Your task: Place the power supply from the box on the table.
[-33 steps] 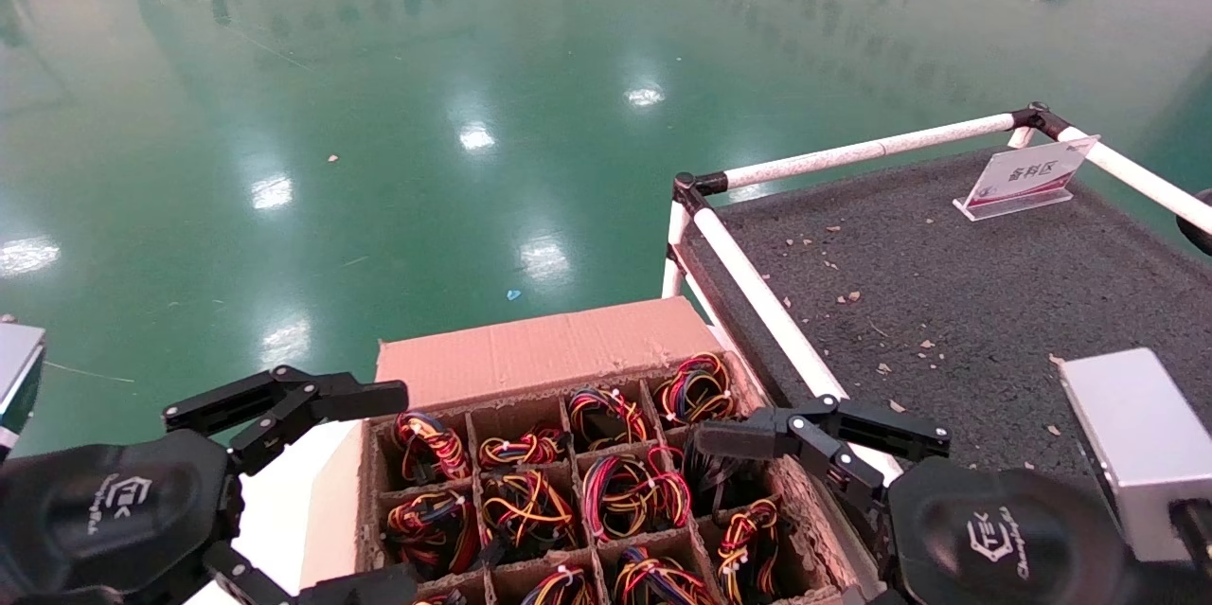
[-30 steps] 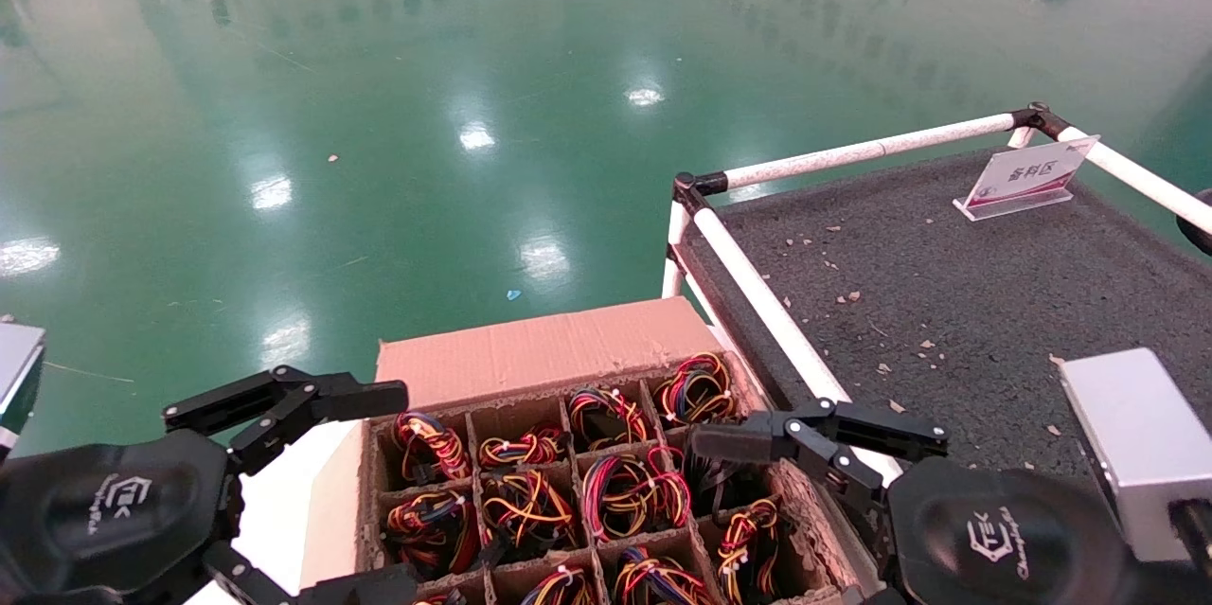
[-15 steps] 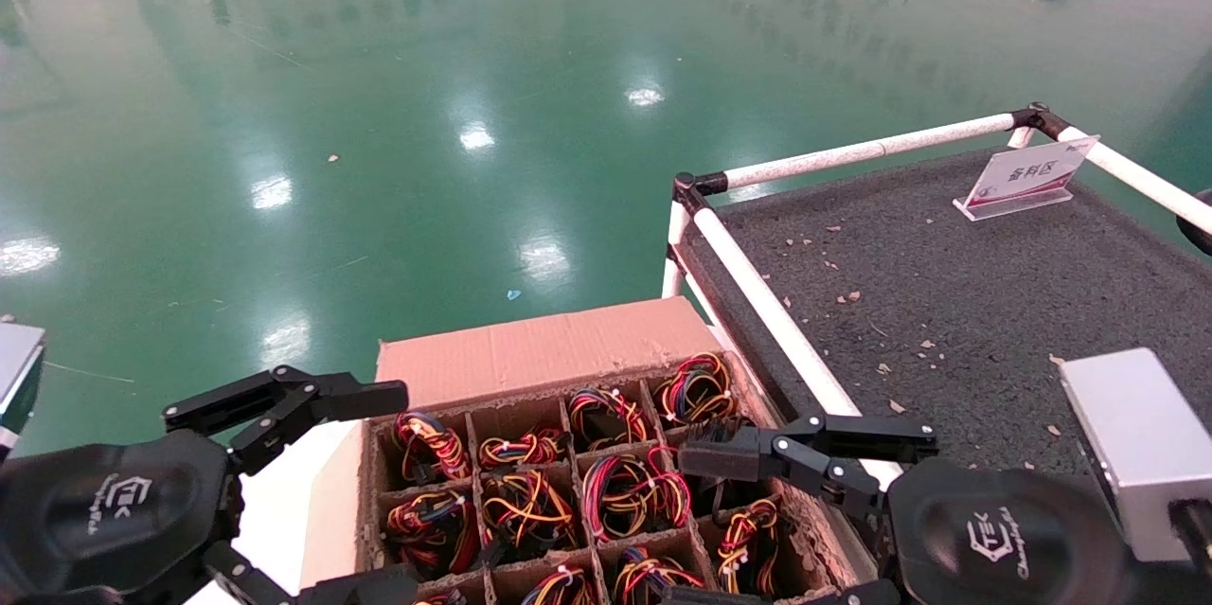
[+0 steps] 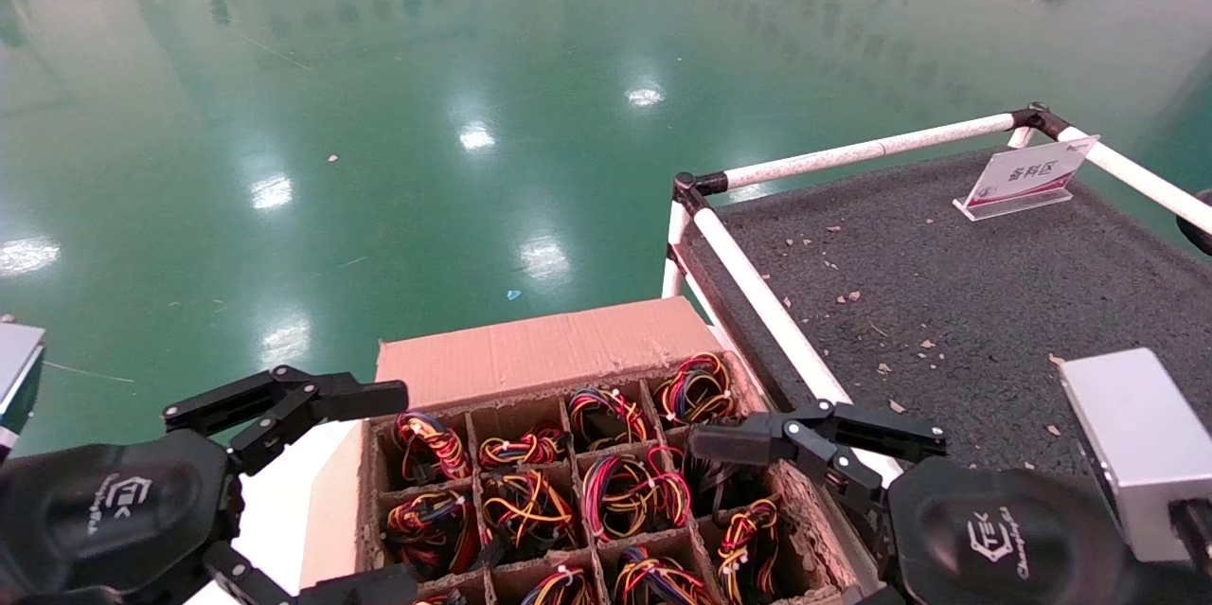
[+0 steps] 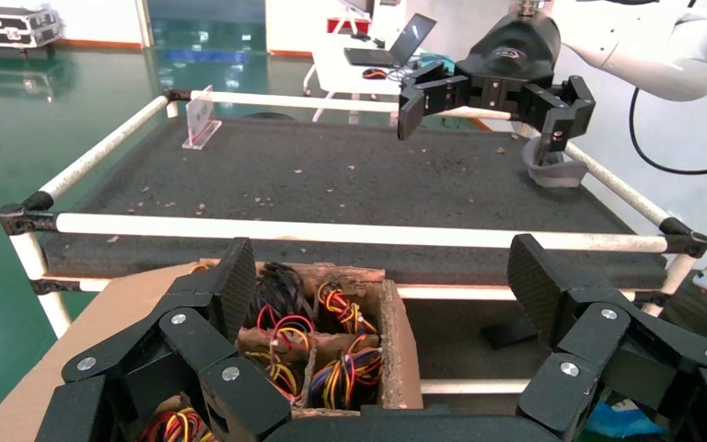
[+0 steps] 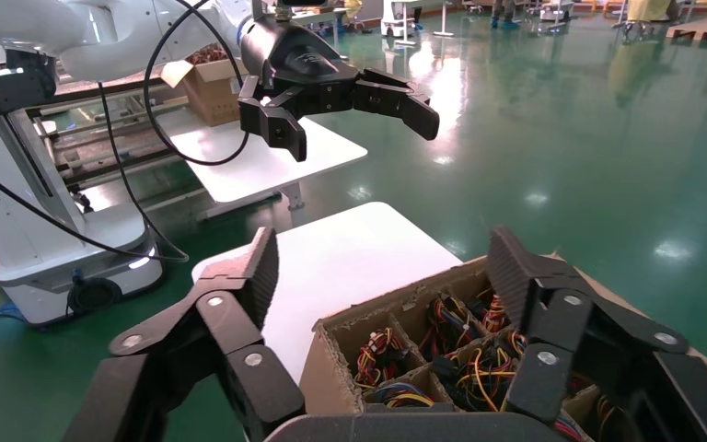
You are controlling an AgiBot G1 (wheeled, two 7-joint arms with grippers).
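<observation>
The box is a brown carton with a cardboard grid, low in the head view beside the table. Most cells hold red-yellow-orange wire bundles. One cell near the table side holds all-black cables, the power supply, also seen in the left wrist view; its metal body is hidden in the cell. My right gripper hovers open just above that side of the box, touching nothing. My left gripper hangs open over the box's left edge, holding nothing.
White pipe rails edge the table right next to the box. A small sign stand sits at the table's far side. A low white surface lies left of the box. Green floor lies beyond.
Half a second ago my right gripper had closed over the box; it is now opening again. The left arm has not moved.
</observation>
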